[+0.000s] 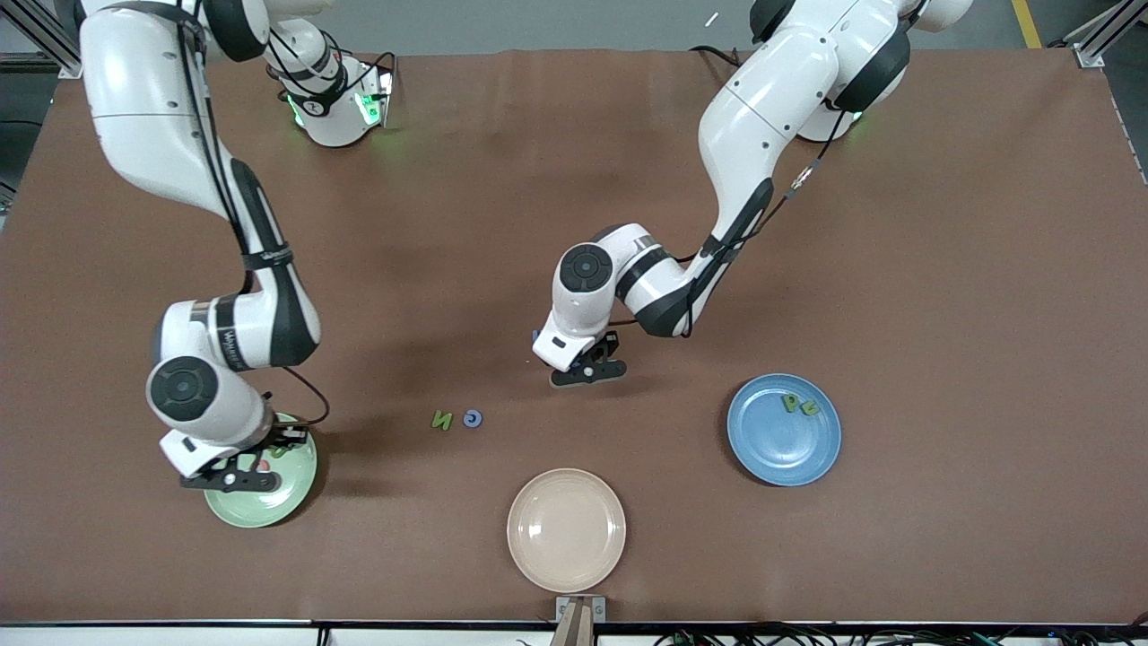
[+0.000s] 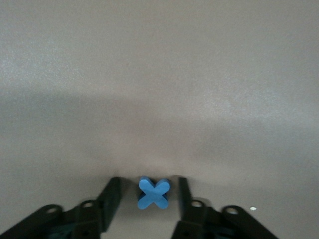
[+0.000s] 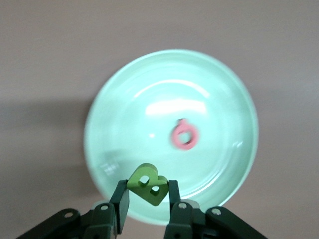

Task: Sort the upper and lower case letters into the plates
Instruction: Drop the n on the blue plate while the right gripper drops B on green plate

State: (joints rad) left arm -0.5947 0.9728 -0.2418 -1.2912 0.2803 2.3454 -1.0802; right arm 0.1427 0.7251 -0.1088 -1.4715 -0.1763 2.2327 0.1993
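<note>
Three plates sit on the desk: one mint green, one blue, one beige.

Seven letters show in all. Two lie loose on the desk, a green one and a blue one. Two green letters lie on the blue plate. One pink letter lies on the mint plate. One blue X sits between the left claw's fingers, and one green letter between the right claw's.

Two arms, two claws.

Bare table between arms; 2 loose letters lie near the beige plate.
</note>
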